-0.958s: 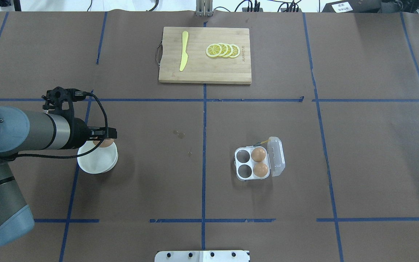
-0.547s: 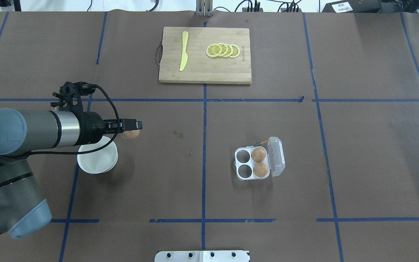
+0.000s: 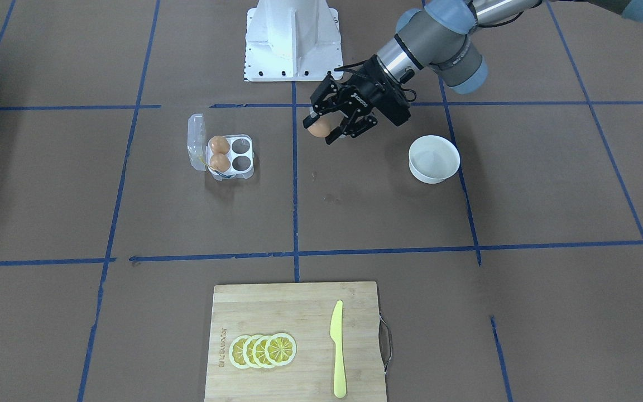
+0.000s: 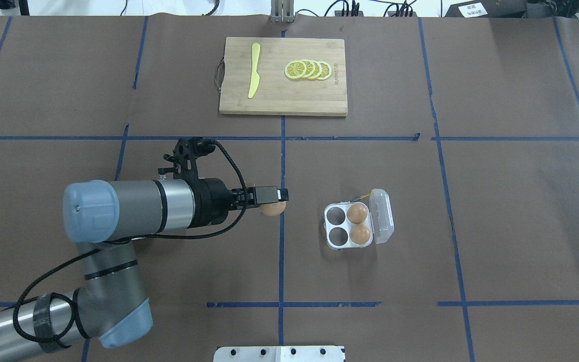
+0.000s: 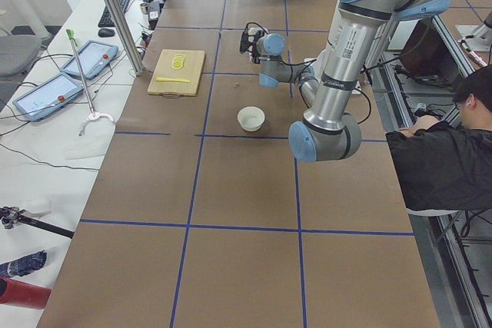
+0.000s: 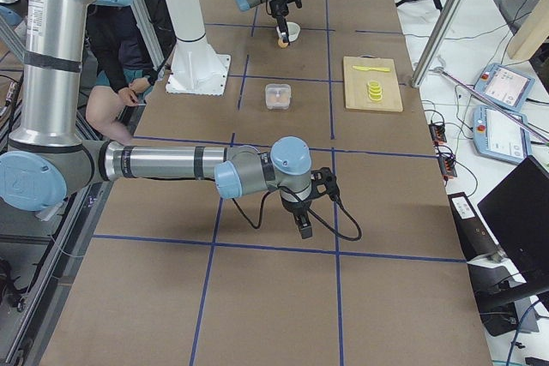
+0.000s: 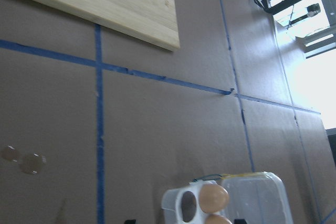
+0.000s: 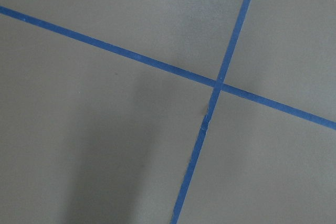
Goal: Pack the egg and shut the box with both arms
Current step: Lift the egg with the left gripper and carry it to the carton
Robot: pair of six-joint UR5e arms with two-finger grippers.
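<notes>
Smooth orange-brown egg [image 4: 272,209] in left end effector [image 3: 321,128], nearer box [image 4: 348,225]

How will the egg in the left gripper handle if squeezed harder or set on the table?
Likely fragile: the left gripper pinches the egg from two sides, so more squeeze could crack it. Smooth and rounded, it would probably roll on the table; the box has empty cups to cradle it.

Even, bright overhead light, soft shadows; the left wrist view's right edge glares white.

Left hand [image 4: 276,199] carried egg [image 4: 271,209] toward box [image 4: 348,224]
</notes>
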